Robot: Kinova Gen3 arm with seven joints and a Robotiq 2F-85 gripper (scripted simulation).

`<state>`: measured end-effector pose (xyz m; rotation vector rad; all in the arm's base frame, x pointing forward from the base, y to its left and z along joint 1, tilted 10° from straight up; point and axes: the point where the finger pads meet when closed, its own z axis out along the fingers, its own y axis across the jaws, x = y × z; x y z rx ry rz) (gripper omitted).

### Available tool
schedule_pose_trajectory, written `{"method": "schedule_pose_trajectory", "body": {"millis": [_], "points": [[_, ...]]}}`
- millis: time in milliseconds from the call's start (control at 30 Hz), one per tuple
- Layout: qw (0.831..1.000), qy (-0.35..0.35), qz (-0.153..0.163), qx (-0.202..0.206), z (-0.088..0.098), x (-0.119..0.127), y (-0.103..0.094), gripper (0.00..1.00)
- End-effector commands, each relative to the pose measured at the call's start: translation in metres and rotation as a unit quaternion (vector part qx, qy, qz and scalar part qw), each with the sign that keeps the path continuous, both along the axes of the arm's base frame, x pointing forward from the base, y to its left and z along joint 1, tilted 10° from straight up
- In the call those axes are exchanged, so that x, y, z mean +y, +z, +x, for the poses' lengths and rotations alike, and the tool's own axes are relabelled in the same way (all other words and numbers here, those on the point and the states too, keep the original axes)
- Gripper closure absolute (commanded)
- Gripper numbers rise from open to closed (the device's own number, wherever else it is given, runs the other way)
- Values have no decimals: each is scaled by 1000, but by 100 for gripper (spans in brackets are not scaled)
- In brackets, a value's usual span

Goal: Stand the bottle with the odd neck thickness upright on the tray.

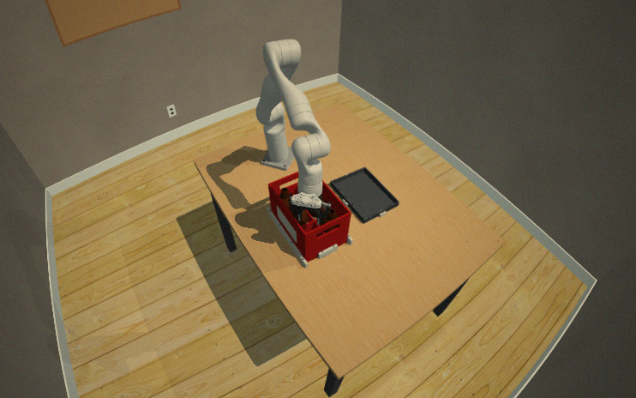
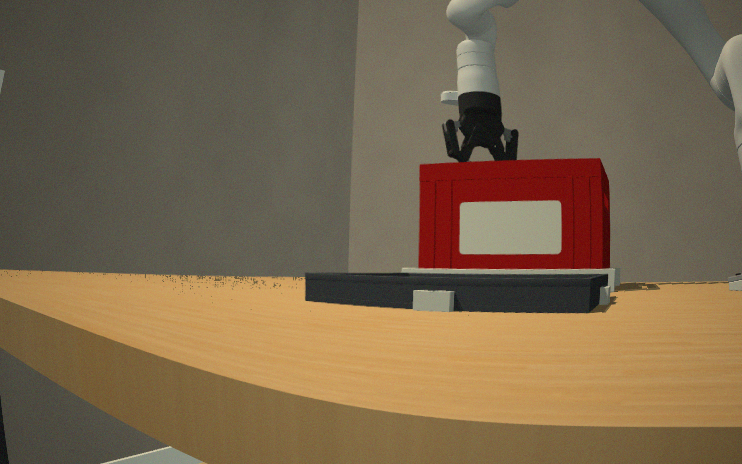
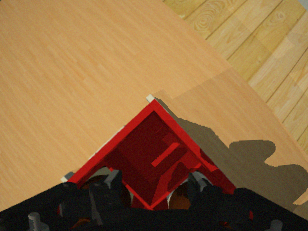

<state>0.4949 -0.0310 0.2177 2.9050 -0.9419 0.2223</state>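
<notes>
The red crate [image 1: 323,237] [image 2: 437,218] [image 3: 113,150] stands on the table beside the dark tray [image 1: 363,195] [image 2: 492,292], which holds nothing. Brown bottle necks show in the crate, one at the back left [image 1: 284,192] and one at the right [image 1: 329,213]; the others are hidden by the arm. My gripper [image 1: 313,216] [image 2: 484,157] points straight down over the middle of the crate. Its fingers are open and reach to the crate's rim. In the wrist view the dark finger bases and a crate corner show. I cannot tell whether a neck is between the fingers.
The crate sits on a light grey base [image 1: 328,250] [image 2: 508,270]. The robot's base [image 1: 276,161] stands at the table's back edge. The table top [image 1: 399,281] stretches to the front and right. The wooden floor [image 1: 141,304] lies around the table.
</notes>
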Motion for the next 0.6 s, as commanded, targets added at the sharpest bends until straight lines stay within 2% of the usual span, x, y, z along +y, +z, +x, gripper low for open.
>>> {"method": "schedule_pose_trajectory", "body": {"millis": [0,567], "points": [[1000,2,1,-7,2,2,10,36],[1000,2,1,-7,-4,8,57,36]]}}
